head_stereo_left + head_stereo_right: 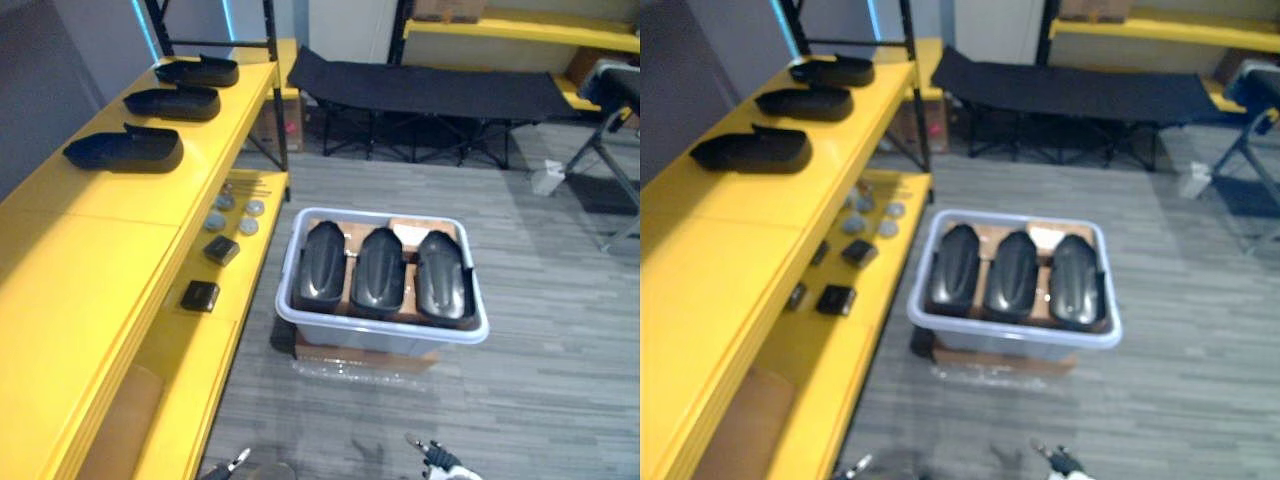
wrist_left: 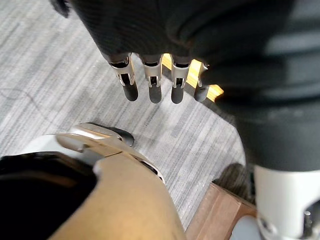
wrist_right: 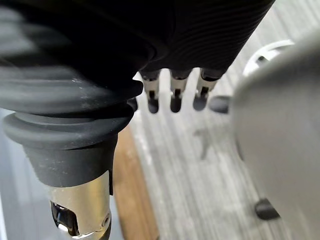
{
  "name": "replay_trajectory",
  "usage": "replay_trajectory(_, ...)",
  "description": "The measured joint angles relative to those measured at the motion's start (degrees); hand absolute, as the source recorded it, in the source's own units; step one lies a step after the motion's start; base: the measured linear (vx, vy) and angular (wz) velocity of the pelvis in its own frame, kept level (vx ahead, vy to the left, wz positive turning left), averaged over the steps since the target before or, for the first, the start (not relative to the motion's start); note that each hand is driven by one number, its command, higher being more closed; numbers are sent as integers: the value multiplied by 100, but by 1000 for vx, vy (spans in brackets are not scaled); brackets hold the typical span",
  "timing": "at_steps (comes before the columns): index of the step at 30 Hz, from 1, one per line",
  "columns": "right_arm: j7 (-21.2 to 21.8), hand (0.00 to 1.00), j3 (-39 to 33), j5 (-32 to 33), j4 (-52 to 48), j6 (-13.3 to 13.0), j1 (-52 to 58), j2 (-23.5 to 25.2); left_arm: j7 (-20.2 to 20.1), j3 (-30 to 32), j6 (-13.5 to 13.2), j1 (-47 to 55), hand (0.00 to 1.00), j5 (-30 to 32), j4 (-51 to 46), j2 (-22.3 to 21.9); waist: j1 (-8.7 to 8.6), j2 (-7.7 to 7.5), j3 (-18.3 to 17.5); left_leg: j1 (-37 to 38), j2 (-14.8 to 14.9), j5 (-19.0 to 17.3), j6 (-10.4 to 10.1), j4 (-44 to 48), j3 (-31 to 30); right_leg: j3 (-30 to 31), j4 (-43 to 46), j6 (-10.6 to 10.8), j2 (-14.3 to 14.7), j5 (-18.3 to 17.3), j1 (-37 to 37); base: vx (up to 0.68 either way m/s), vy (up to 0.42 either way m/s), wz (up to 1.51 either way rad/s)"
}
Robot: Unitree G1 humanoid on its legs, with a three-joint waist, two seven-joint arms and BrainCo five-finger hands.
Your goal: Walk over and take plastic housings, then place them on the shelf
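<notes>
Done so far: three plastic housings (image 1: 125, 150) lie in a row on the top tier of the yellow shelf (image 1: 90, 250), well apart from each other. I'd judge those as placed.
Left to do: three more housings in the bin (image 1: 381, 270) sit side by side, touching or nearly so, in the pale bin (image 1: 382, 327) on the floor just beside the shelf. None of them is lifted yet.
Stage: by my reading the robot stands a little way short of the bin, so the walk up and the next pick come first.
Left hand (image 2: 153, 82): fingers hang straight and a little apart over the grey floor, nothing between them.
Right hand (image 3: 175, 95): fingers hang loose, side by side, holding nothing.
Head views give: the whole layout, with shelf, bin, small dark boxes (image 1: 200, 295) and round discs (image 1: 248, 208) on the lower tier, and a black folding cot (image 1: 430, 90) at the back. Of the hands, just fingers and a bit of the right one's white wrist at the bottom edge.
Wrist views give: the fingers from very close, which settles that both are empty. The left one also catches a slip of yellow past its fingertips.
</notes>
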Motion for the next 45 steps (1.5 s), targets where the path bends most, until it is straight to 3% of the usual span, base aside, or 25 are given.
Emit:
replay_trajectory(6,64,0,213,-15,64,-395,-106,-7,101,-201,0,-250,0,-5,27,73,-196,-44,-60,-108,-44,83,128,-78,-295,16,-42,22,3,264,-4,-8,26,20)
replay_trajectory(8,268,0,247,-137,63,-541,-120,-7,97,-204,8,-297,0,-1,73,68,-219,-55,-70,-104,-51,152,175,-158,-404,9,-46,11,25,273,9,-37,-7,15)
replay_trajectory(15,530,0,909,-576,70,-992,-117,-35,122,-270,71,-301,0,2,212,144,-261,-137,-149,-83,94,670,-33,-727,-579,26,-243,-85,283,251,-19,-71,-96,14)
replay_trajectory(17,531,0,1139,-735,29,-1234,-134,-109,159,-378,70,-303,0,-12,216,162,-265,-116,-134,-82,154,816,-121,-854,-561,48,-356,-207,373,102,-26,-118,-161,-7)
replay_trajectory(19,553,0,1347,-870,11,-1362,-125,-161,167,-379,46,-303,0,-22,215,164,-268,-122,-128,-108,179,867,-187,-845,-565,65,-363,-134,392,-144,-24,-125,-170,-2)
replay_trajectory(21,635,0,1378,-1070,0,-1395,-71,-237,229,-396,2,-315,0,-50,214,110,-282,-40,-85,-216,284,866,-201,-673,-591,39,-277,-5,458,-254,-33,-179,-169,8)
replay_trajectory(22,644,0,1559,-1117,-49,-1395,2,-425,295,-422,-140,-319,0,-53,196,-15,-273,135,-47,-484,464,766,-288,-324,-650,35,-225,27,572,-344,-119,-212,-142,20)
replay_trajectory(23,645,0,1581,-1110,-98,-1395,30,-477,338,-434,-218,-320,0,-53,177,-50,-274,215,0,-607,527,709,-302,-147,-752,41,-234,19,656,-350,-114,-206,-126,20)
replay_trajectory(27,641,0,1630,-1097,-133,-1395,63,-486,377,-583,-373,-256,0,7,66,-41,-232,237,6,-578,550,770,-351,-334,-754,80,-288,15,727,-352,-114,-48,-35,9)
replay_trajectory(29,627,0,1727,-1011,-138,-1395,71,-489,377,-654,-368,-254,0,42,20,-36,-232,272,-5,-438,460,993,-350,-745,-775,119,-325,17,701,-347,-116,38,8,16)
replay_trajectory(32,610,0,1737,-948,-137,-1395,77,-479,376,-650,-342,-259,0,41,-5,-45,-199,267,3,-279,351,1200,-323,-1095,-813,232,-376,0,670,-222,-94,92,17,11)
replay_trajectory(36,476,0,1733,-953,-136,-1393,-41,-488,335,-633,-311,-293,0,95,-10,-30,-157,233,81,-73,282,1056,-253,-1038,-763,288,-373,11,610,-247,61,114,22,-7)
replay_trajectory(40,365,0,1732,-682,-146,-1402,-144,-492,339,-594,-164,-333,0,464,-12,56,-170,124,181,31,202,601,-165,-730,-702,537,1010,95,284,-796,-378,86,69,-16)
replay_trajectory(43,369,0,1738,-701,-148,-1526,-169,-423,389,-580,-156,-299,0,456,-4,142,-274,132,354,449,236,555,-109,-751,-741,543,2238,94,42,-780,-646,60,108,3)
replay_trajectory(45,366,0,1746,-804,-153,-1577,-126,-356,397,-575,-171,-281,0,419,-6,189,-286,85,359,487,244,527,-92,-749,-756,515,2241,-6,7,-697,-652,68,97,7)
